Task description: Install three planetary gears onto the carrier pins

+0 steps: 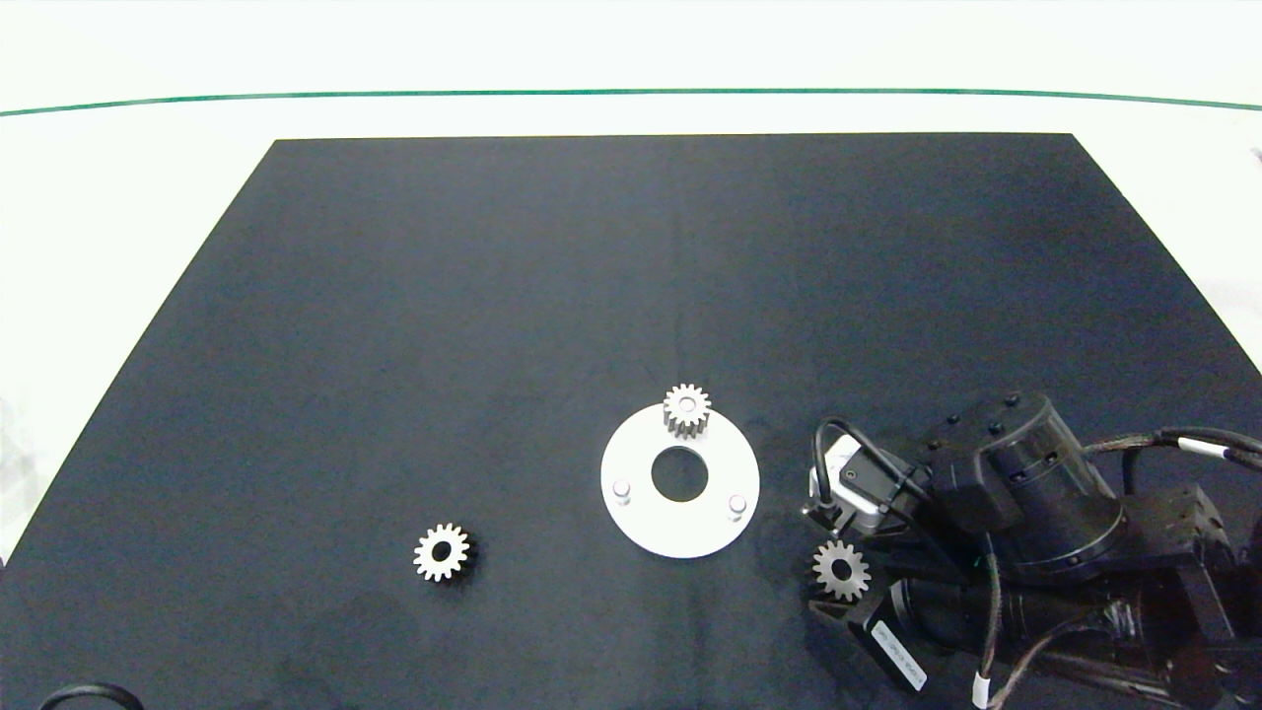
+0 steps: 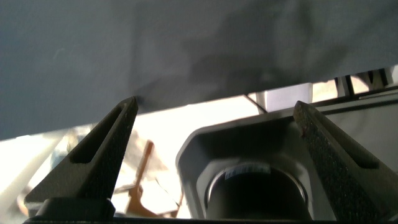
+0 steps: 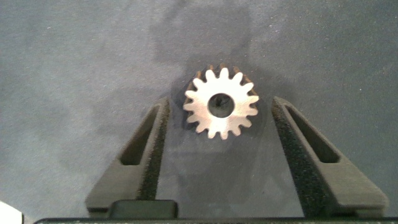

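A white round disc point(image 1: 646, 518) lies on the black mat, and its carrier pins stand in a triangle. One planetary gear point(image 1: 687, 407) sits on the far pin. The near-left pin point(image 1: 621, 489) and the near-right pin point(image 1: 736, 505) are bare. A second gear point(image 1: 442, 552) lies flat on the mat, left of the disc. The third gear point(image 1: 841, 570) point(image 3: 221, 103) lies flat right of the disc. My right gripper point(image 3: 219, 107) is open around it, a finger point(image 3: 152, 146) on each side with a gap to the teeth. My left gripper point(image 2: 214, 112) is open and empty, off the mat's near edge.
The black mat point(image 1: 493, 296) covers most of the white table. My right arm point(image 1: 1025, 503) with its cables fills the near right corner. A dark cable loop point(image 1: 89, 693) shows at the near left edge.
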You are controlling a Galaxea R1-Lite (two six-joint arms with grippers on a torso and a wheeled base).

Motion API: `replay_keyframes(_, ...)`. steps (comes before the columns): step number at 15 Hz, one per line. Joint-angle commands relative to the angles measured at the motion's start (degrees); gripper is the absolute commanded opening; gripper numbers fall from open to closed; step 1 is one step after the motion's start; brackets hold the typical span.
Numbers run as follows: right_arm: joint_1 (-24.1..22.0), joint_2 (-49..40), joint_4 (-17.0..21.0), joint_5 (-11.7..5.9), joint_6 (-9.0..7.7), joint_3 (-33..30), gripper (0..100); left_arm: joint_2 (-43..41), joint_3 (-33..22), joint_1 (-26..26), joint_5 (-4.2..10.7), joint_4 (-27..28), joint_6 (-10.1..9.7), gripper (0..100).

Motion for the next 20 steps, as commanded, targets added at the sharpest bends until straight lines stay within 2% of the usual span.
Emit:
replay_keyframes(1, -0.1, 0.1, 0.0, -0.05, -0.04, 0.1, 58, 0.2, -53.6, 0.0, -0.11, 13.3, 0.53, 100)
replay_keyframes(20, 0.0, 0.1, -0.4, -0.14, -0.12, 0.3, 19, -0.7, -53.9, 0.0, -0.11, 13.3, 0.53, 100)
